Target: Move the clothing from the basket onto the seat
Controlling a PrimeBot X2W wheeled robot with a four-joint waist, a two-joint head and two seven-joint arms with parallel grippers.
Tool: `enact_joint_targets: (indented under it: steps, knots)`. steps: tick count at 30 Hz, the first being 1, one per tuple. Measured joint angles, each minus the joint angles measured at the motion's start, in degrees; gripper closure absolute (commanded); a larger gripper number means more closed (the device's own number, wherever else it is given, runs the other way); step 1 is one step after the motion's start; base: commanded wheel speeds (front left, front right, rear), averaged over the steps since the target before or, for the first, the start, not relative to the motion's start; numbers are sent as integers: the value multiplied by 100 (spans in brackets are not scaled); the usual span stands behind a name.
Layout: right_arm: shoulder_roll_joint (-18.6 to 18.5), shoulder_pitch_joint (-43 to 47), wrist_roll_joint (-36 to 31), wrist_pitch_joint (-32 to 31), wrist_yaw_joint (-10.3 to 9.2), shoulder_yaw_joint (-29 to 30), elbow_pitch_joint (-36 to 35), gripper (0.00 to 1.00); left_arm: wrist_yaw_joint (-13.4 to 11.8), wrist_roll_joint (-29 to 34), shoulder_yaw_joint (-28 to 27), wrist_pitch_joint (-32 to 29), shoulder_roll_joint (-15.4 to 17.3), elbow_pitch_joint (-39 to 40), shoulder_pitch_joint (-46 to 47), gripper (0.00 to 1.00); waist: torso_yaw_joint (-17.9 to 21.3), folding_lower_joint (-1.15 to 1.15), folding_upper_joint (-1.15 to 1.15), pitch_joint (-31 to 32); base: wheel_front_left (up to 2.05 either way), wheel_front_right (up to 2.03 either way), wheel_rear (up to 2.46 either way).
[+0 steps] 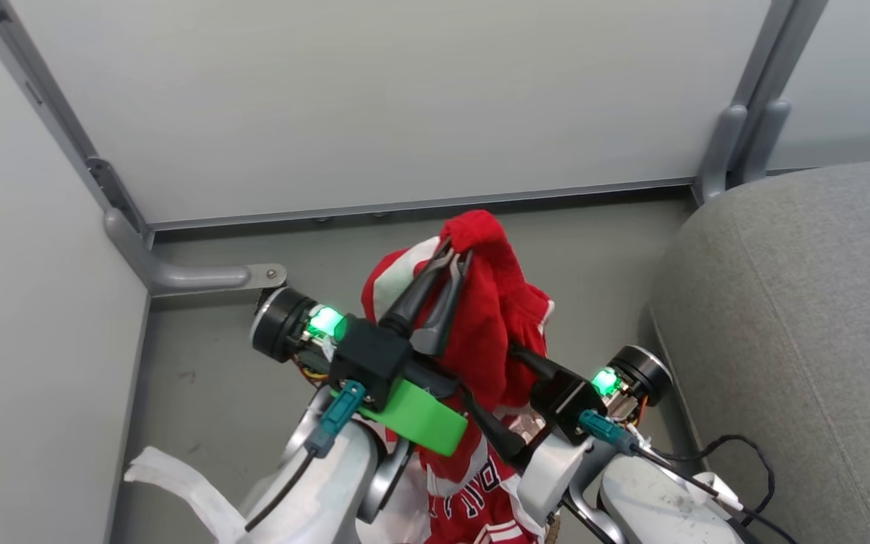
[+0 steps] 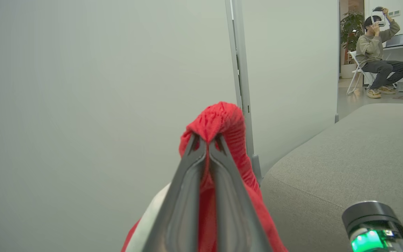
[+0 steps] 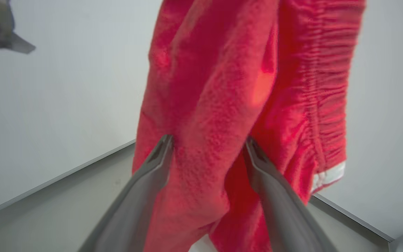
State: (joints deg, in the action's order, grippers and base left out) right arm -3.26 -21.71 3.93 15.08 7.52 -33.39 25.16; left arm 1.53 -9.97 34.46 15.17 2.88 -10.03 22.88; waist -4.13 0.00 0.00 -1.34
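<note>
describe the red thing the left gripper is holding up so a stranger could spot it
Start at the large grey fabric seat on the right of the head view; left of it, above the grey floor, the fingers of the left gripper pinch plain red shorts with white trim by a bunched fold. Unlike the red lettered jersey lower in that view, they carry no lettering.

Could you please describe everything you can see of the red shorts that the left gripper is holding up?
The red shorts look like soft, textured knit, with a gathered elastic waistband and white trim. They hang bunched in the air, apart from the grey seat. The left gripper has its jaws shut on a fold at the top; the right gripper has its jaws open around the cloth lower down.
</note>
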Motion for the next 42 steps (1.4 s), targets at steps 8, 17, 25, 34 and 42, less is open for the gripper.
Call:
enact_joint_targets:
  steps: [8, 17, 25, 34, 42]
  knots:
    - [41, -73, 377, 1, 1, -249, 522, 65, -62, -237, 426, 0, 1, -13, 47, 100, -328, 0, 0, 8, 0, 0, 0]
    - [42, -122, 621, 1, 1, -400, 655, 100, -133, -315, 430, 0, 2, -98, 49, 100, -408, 0, 0, 50, 0, 0, 0]
    - [42, -120, 626, 1, 0, -377, 617, 100, -129, -430, 328, 0, 1, -147, 24, 71, -277, 0, 0, 62, 0, 0, 0]
    - [44, 4, 606, 0, 1, -21, 38, 100, -175, -45, -180, 1, 0, -464, -191, 0, 193, 0, 0, 0, 0, 0, 0]
    - [35, 79, 504, 0, 1, 423, -504, 100, -15, 314, -794, 1, 27, -450, -570, 0, 1157, 0, 0, -145, 0, 0, 0]
